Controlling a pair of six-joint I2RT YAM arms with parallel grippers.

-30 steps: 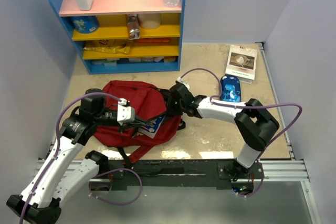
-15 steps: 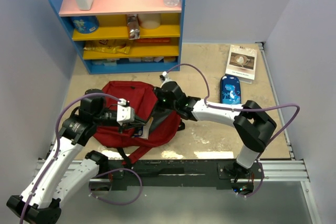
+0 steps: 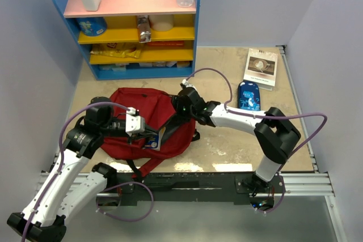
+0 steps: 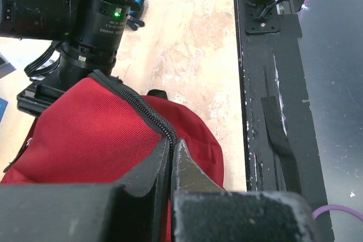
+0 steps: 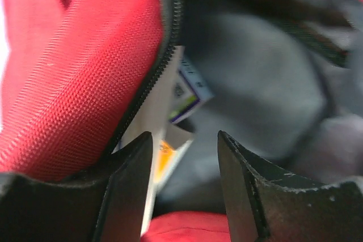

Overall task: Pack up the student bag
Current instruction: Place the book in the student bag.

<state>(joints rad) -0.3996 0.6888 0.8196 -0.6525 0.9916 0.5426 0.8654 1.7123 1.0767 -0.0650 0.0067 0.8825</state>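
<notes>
The dark red student bag (image 3: pixel 136 109) lies on the table's left half with its main zip open. My left gripper (image 3: pixel 143 133) is shut on the bag's zipper edge (image 4: pixel 161 127) and holds the opening up. A book (image 3: pixel 153 140) sits inside the opening, partly showing; in the right wrist view its white, blue and orange corner (image 5: pixel 173 120) lies against the grey lining. My right gripper (image 3: pixel 182 106) is open and empty at the bag's opening, just above the book (image 5: pixel 184 157).
A blue pencil case (image 3: pixel 248 95) and another book (image 3: pixel 262 67) lie at the back right. A blue and yellow shelf (image 3: pixel 136 24) with bottles and cans stands at the back left. Black bag straps (image 3: pixel 142 165) trail toward the front rail.
The book has gone deeper into the bag and my right gripper has let it go. The right gripper pushed left into the opening, then drew back slightly right. The left arm has held still.
</notes>
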